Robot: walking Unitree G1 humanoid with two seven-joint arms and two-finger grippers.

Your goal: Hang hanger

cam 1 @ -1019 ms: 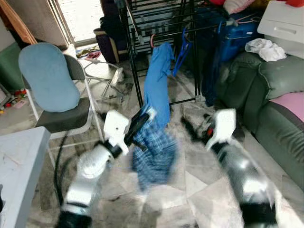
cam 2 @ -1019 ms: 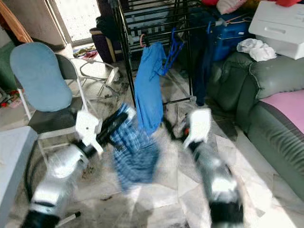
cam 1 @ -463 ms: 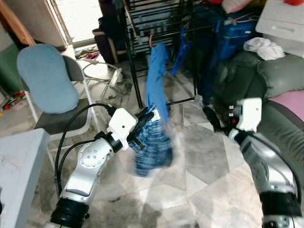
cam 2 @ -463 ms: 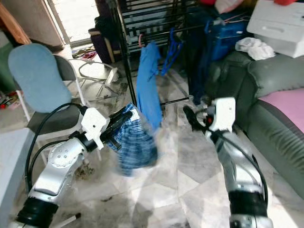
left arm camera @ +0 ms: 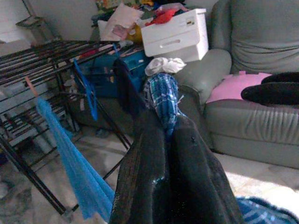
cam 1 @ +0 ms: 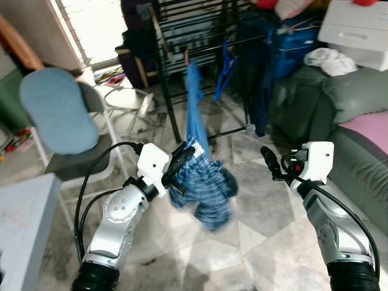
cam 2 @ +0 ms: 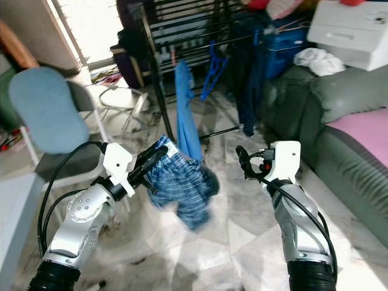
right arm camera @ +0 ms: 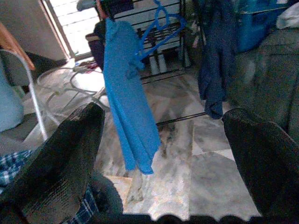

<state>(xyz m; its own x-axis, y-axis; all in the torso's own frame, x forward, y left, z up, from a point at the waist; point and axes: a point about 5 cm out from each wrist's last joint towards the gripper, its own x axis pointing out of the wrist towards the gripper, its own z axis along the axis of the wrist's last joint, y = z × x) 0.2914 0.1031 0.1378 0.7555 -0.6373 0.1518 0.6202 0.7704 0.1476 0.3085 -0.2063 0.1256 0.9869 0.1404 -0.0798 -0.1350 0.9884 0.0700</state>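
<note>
The left gripper (cam 1: 182, 162) has its jaws clamped together on a bunched blue plaid garment (cam 1: 203, 188), which dangles above the tiled floor (cam 1: 260, 236) at the near centre of the scene; the cloth is blurred, so whether a hanger sits inside it cannot be told. The right gripper (cam 2: 242, 159) is held up to the right of the garment, jaws wide apart and empty, as its wrist view makes plain. Beyond both stands the black drying rack (cam 1: 182, 36), where a plain blue cloth (cam 1: 195, 103) already hangs from a rail and an empty blue hanger (cam 1: 225, 70) hangs just to its right, next to a dark garment (cam 1: 257, 91). Judging by this, the task is barely half done: the plaid piece is in hand but well apart from the rack, and it remains to be carried farther and hooked onto a rail. As for containers, a white storage box (cam 1: 357, 27) sits at the far right above the grey sofa (cam 1: 357, 121), lid on, its contents unseen; a white bundle of cloth (cam 1: 330, 59) lies beside it.
</note>
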